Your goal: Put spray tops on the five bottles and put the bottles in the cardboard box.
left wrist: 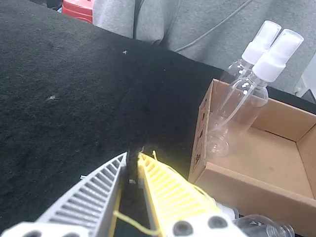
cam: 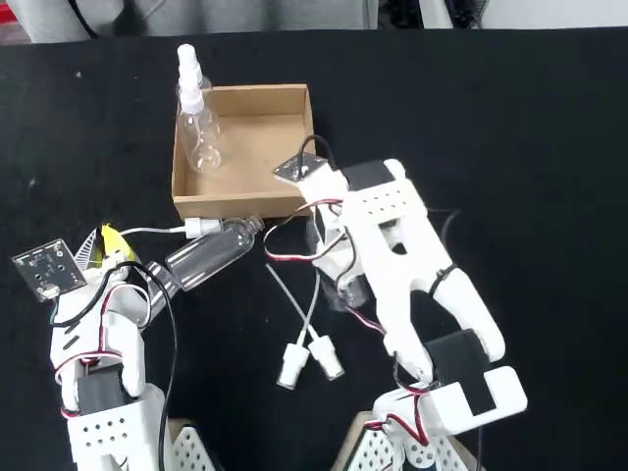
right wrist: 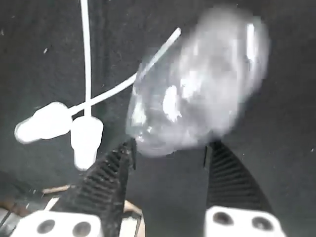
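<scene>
The cardboard box (cam: 290, 100) (left wrist: 269, 183) stands at the back of the table. Two clear bottles with white spray tops (cam: 199, 135) (left wrist: 247, 94) stand at its left end. A third bottle (cam: 210, 254) (left wrist: 261, 228) lies uncapped in front of the box, with a loose spray top (cam: 202, 228) beside it. Two more spray tops (cam: 308, 360) (right wrist: 64, 127) lie mid-table. My right gripper (cam: 339, 270) (right wrist: 168, 153) is closed on a blurred clear bottle (right wrist: 197, 84). My left gripper (cam: 101, 242) (left wrist: 132, 162) is shut on nothing, left of the lying bottle.
The table is covered in black cloth (cam: 510, 128). Thin wires (cam: 162, 324) loop from the left arm over the table near the lying bottle. A person in grey (left wrist: 197, 24) sits behind the far table edge.
</scene>
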{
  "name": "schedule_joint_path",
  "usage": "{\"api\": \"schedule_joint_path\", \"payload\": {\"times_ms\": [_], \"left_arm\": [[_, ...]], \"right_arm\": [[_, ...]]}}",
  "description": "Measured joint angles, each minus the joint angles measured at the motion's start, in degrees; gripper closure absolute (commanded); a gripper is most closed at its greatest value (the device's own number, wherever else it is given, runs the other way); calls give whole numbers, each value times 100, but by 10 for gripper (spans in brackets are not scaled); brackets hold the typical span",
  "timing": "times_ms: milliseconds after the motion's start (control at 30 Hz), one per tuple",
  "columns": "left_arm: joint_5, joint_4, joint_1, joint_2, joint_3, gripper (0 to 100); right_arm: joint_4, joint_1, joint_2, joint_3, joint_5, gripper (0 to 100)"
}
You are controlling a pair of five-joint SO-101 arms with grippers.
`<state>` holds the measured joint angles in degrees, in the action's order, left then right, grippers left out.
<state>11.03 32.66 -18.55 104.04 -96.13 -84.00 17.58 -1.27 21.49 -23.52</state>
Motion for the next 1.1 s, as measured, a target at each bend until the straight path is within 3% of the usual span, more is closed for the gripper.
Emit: {"api": "schedule_joint_path", "payload": {"times_ms": [267,800,1100], "left_arm": [[0,0,0,0,0,970],[0,0,0,0,0,970],[0,0,0,0,0,970]], "right_arm": [[545,0,0,264,132,670],[325,26,0,-308,387,742],[264,501,0,-607,387,742]]}}
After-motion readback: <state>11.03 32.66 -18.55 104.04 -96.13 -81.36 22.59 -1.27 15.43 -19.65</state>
